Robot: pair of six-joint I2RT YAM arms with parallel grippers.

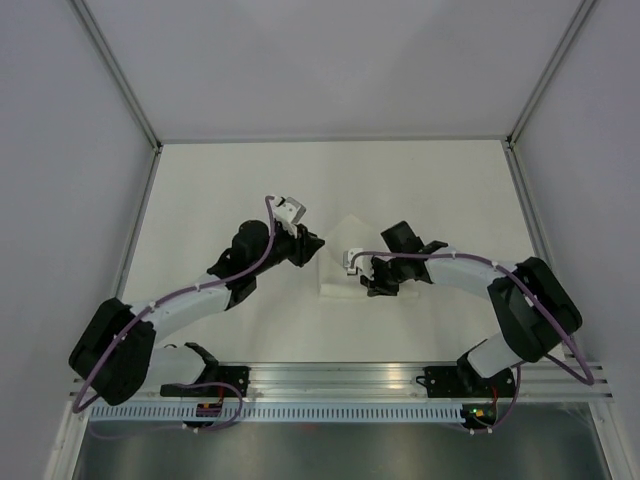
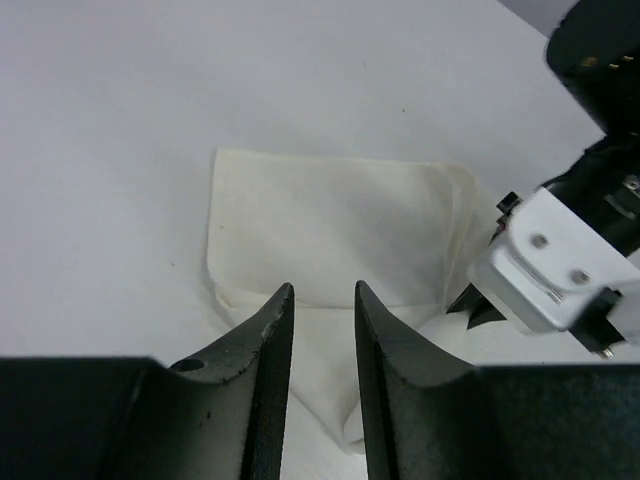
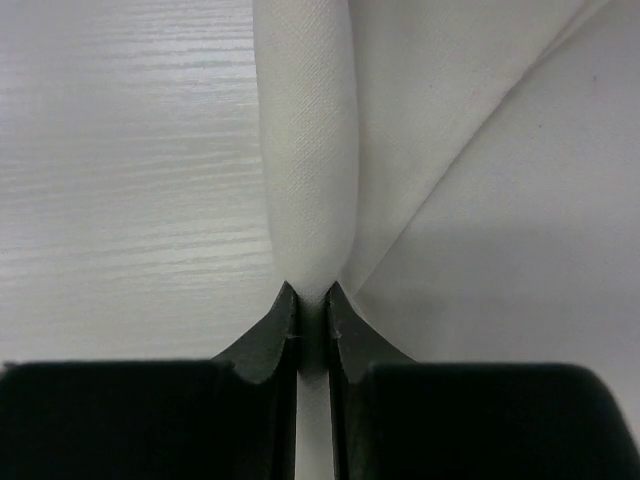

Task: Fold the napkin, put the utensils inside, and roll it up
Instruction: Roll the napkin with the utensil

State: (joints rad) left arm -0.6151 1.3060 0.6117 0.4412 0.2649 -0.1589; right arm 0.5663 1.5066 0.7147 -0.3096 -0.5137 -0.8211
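Observation:
The white napkin (image 1: 337, 262) lies partly folded on the white table between my two arms. My right gripper (image 1: 366, 281) is at the middle of its near edge and is shut on a raised fold of the napkin (image 3: 308, 150); the cloth bulges up from between the jaws of the right gripper (image 3: 311, 292). My left gripper (image 1: 313, 246) hovers at the napkin's left side. In the left wrist view its jaws stand a little apart, with the left gripper (image 2: 324, 292) over the folded napkin (image 2: 330, 225) and holding nothing. The right gripper's white mount (image 2: 545, 265) shows at the right there. No utensils are in view.
The white table (image 1: 220, 200) is enclosed by white walls with metal frame posts (image 1: 120, 70). An aluminium rail (image 1: 330, 378) carrying the arm bases runs along the near edge.

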